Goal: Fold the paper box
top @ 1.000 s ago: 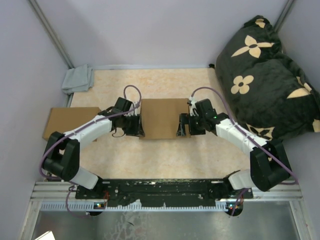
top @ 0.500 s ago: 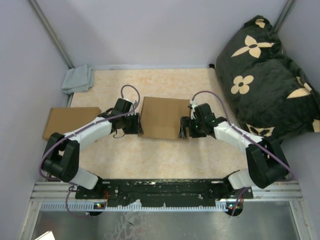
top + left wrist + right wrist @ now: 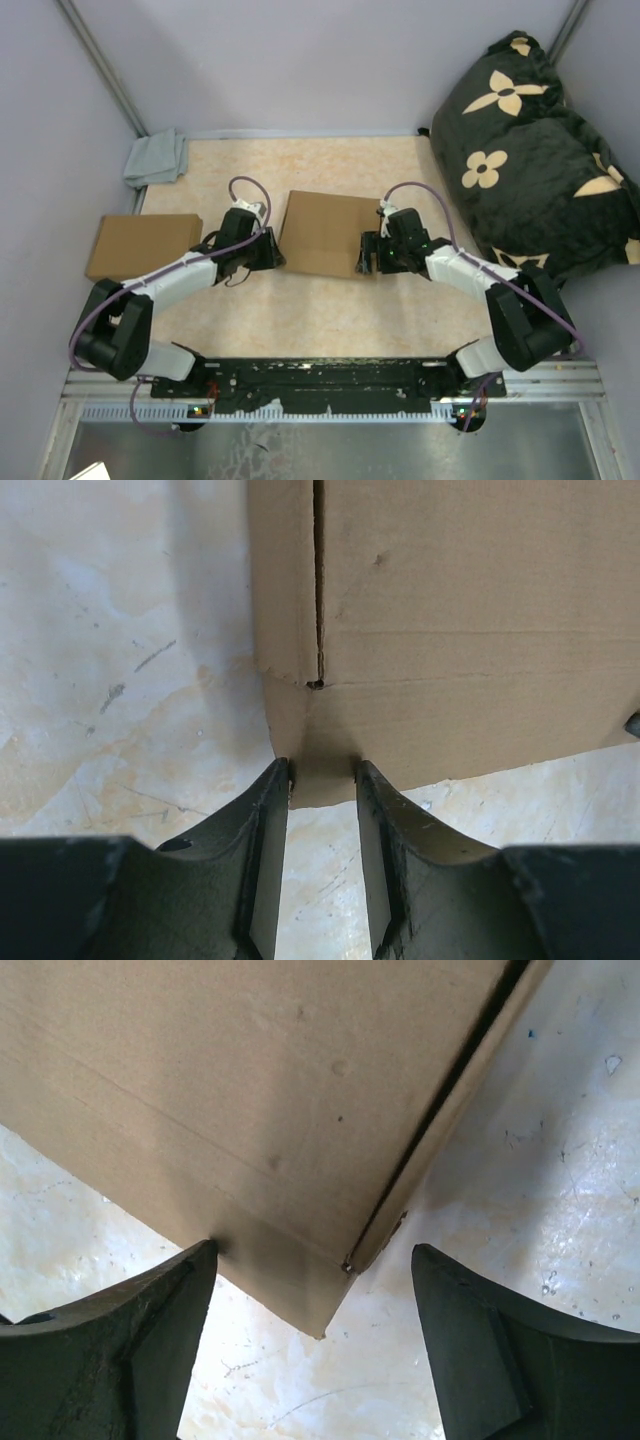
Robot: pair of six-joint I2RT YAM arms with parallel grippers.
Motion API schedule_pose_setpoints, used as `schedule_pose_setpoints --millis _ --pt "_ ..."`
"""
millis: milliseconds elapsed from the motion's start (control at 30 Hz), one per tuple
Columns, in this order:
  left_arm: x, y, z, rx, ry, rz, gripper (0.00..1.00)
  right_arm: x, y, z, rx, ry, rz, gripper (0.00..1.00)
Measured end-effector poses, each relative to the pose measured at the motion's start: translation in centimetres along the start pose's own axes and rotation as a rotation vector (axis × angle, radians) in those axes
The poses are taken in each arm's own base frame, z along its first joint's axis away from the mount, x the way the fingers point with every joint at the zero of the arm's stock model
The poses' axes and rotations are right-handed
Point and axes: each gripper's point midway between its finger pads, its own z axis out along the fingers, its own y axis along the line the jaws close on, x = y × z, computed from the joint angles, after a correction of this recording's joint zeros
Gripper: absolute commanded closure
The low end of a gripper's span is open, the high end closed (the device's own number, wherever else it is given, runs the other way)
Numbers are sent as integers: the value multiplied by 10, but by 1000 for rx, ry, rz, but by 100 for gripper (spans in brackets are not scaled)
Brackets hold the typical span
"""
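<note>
The paper box (image 3: pixel 325 235) is plain brown cardboard lying closed and flat mid-table, turned slightly askew. My left gripper (image 3: pixel 276 258) is at its near-left corner. In the left wrist view both fingertips of the left gripper (image 3: pixel 322 775) press on the corner of the paper box (image 3: pixel 470 600), which fills the gap between them. My right gripper (image 3: pixel 365 262) is at the near-right corner. In the right wrist view the right gripper (image 3: pixel 313 1250) stands wide open around that corner of the paper box (image 3: pixel 250 1080); its left finger (image 3: pixel 195 1270) touches the edge and the other is apart.
A second flat brown cardboard (image 3: pixel 140 245) lies at the table's left edge. A grey cloth (image 3: pixel 155 158) sits at the back left corner. A large dark flowered cushion (image 3: pixel 530 150) fills the right side. Walls close in the back and left.
The box has turned slightly and its left side has shifted a little right. The left gripper has turned a little; the right gripper has narrowed a little.
</note>
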Motion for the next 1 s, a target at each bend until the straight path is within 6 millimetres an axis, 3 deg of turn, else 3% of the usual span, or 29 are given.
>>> schedule_pose_setpoints --millis 167,267,367,533,667,800,867,900,933,1000 --pt "-8 -1 8 14 -41 3 64 -1 -1 8 -3 -11 4 35" --pt "-7 0 11 17 -49 4 65 -1 -2 11 -5 -19 9 37" --pt "-7 2 12 15 -60 5 65 0 -4 14 -1 -23 9 33" --pt "-7 6 9 -8 -74 4 55 5 -7 13 16 -6 11 23" --pt "-13 8 -5 -36 -101 2 49 13 -13 2 51 20 8 21" --pt "-17 7 -24 -50 -119 -14 61 2 -9 -24 65 -40 -12 23" --pt "-19 2 -32 -34 -130 -16 77 -7 -5 -34 67 -72 -18 37" --pt "-21 -2 -37 -12 -138 -13 93 -21 -1 -40 69 -102 -25 50" --pt "-22 -7 -40 11 -143 -9 99 -27 1 -42 67 -113 -30 64" --pt "-22 -15 -43 59 -147 -2 100 -53 10 -44 64 -145 -55 86"
